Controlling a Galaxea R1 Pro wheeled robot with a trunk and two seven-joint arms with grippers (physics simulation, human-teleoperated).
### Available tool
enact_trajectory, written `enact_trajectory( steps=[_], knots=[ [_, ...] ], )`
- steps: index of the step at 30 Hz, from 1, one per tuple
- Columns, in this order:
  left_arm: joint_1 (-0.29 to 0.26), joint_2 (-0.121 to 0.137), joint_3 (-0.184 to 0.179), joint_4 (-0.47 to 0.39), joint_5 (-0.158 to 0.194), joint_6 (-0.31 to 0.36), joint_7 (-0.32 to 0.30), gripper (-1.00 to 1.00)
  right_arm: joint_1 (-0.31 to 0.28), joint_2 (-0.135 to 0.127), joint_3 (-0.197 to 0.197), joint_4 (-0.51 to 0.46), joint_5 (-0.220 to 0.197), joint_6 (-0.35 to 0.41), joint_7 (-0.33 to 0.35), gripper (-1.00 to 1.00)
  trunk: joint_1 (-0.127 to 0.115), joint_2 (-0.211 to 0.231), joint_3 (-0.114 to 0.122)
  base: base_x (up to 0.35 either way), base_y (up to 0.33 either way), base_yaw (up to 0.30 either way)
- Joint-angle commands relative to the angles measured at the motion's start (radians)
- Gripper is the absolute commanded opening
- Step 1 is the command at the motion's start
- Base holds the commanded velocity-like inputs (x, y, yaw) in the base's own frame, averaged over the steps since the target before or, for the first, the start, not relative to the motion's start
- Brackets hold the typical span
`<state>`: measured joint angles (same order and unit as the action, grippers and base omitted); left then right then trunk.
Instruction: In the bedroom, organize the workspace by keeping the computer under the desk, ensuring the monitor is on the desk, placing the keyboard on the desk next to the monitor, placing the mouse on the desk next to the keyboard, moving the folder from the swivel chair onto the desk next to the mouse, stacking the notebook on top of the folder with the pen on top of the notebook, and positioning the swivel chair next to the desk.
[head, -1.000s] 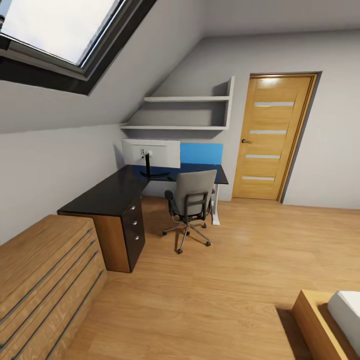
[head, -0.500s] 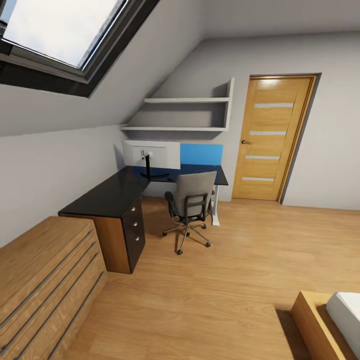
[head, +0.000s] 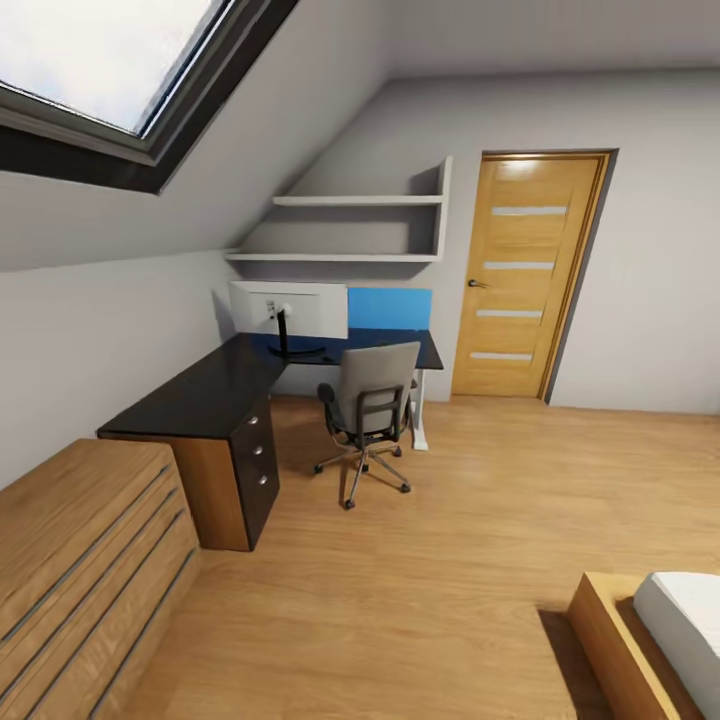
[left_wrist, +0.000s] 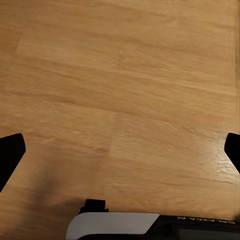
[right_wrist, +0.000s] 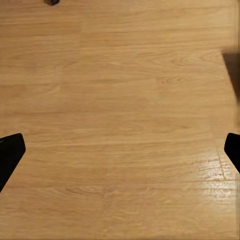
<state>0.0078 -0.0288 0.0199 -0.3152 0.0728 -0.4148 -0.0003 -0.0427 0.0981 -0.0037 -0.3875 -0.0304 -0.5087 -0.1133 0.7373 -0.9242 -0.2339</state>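
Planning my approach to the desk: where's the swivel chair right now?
In the head view, the swivel chair stands near the centre on the wood floor, its back toward the camera, drawn up to the desk just right of the monitor.

Head view: high, looking forward and down across the bedroom (head: 400, 120); the desk (head: 215, 385) sits left of centre, well away, the wooden door (head: 525, 275) right of centre
Left wrist view: faces straight down, close over the wood floor (left_wrist: 120, 100)
Right wrist view: same, close over the floor
Shared: the light wood floor

Swivel chair (head: 368, 405) before desk (head: 215, 390).
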Motion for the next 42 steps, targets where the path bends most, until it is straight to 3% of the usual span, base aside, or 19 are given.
enact_trajectory(
  steps=[1,17,25,28,42],
  knots=[
    [0.001,-0.001,0.002,0.000,0.006,-0.002,-0.001,1.00,-0.001,0.000,0.000,0.001,-0.003,-0.003,-0.001,1.00,0.000,-0.001,-0.001,0.031,0.000,-0.241],
    [0.001,-0.002,0.002,0.008,0.005,-0.007,-0.001,1.00,-0.001,0.000,0.001,0.001,-0.002,-0.004,0.000,1.00,0.000,-0.001,-0.007,0.259,0.000,-0.237],
    [0.000,-0.002,0.002,0.008,0.005,-0.007,-0.001,1.00,-0.001,-0.003,-0.001,0.001,-0.002,-0.004,0.000,1.00,0.000,-0.001,-0.009,0.326,0.000,-0.038],
    [0.000,-0.002,0.002,0.008,0.005,-0.007,-0.001,1.00,-0.001,-0.022,-0.001,0.002,-0.002,-0.026,0.001,1.00,0.000,-0.001,-0.009,0.328,0.000,-0.001],
    [0.001,-0.001,0.003,0.011,0.005,-0.006,-0.001,1.00,-0.001,-0.023,-0.001,0.002,-0.002,-0.031,0.001,1.00,0.000,-0.001,-0.009,0.328,-0.002,0.000]
  ],
)
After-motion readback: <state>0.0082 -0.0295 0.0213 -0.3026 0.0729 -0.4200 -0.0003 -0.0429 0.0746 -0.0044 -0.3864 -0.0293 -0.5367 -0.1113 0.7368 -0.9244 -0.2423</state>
